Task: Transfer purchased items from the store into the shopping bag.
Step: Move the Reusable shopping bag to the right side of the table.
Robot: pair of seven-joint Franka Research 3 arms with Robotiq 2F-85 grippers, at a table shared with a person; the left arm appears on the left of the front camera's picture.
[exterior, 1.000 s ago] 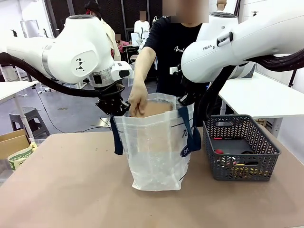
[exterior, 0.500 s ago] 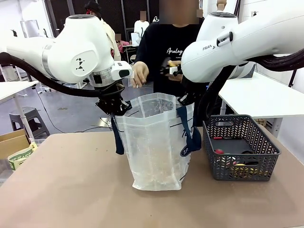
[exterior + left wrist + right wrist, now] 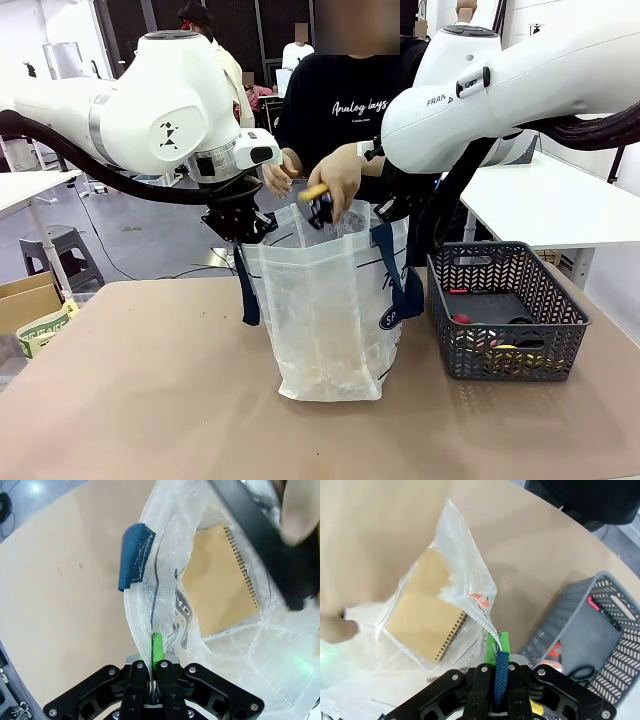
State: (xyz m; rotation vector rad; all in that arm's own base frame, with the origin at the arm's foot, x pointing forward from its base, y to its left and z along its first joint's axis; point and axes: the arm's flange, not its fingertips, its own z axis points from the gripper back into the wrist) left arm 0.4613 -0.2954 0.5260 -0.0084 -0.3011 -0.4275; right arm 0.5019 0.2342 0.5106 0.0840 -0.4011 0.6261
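The shopping bag [image 3: 330, 300], translucent white with navy straps, stands open at mid-table. My left gripper [image 3: 240, 222] is shut on its left rim, and the green pads [image 3: 156, 650] pinch the plastic next to a navy handle [image 3: 134, 555]. My right gripper [image 3: 390, 210] is shut on the right rim and strap [image 3: 500, 672]. A flat brown kraft packet [image 3: 225, 585] with a spiral edge lies inside the bag [image 3: 425, 620]. The person's hand [image 3: 335, 180] holds a dark item [image 3: 320, 207] over the bag's mouth. The store [image 3: 505, 310], a dark grey basket, sits to the right.
The basket [image 3: 590, 635] holds red, yellow and dark small goods [image 3: 500, 345]. A cardboard box [image 3: 30, 310] sits off the table's left edge. Bare tabletop lies in front of the bag and to its left. A white table stands behind on the right.
The person's hand left the bag, with the brown packet staying inside, then came back holding a dark item above the bag's mouth. Both grippers stayed in place on the rim.
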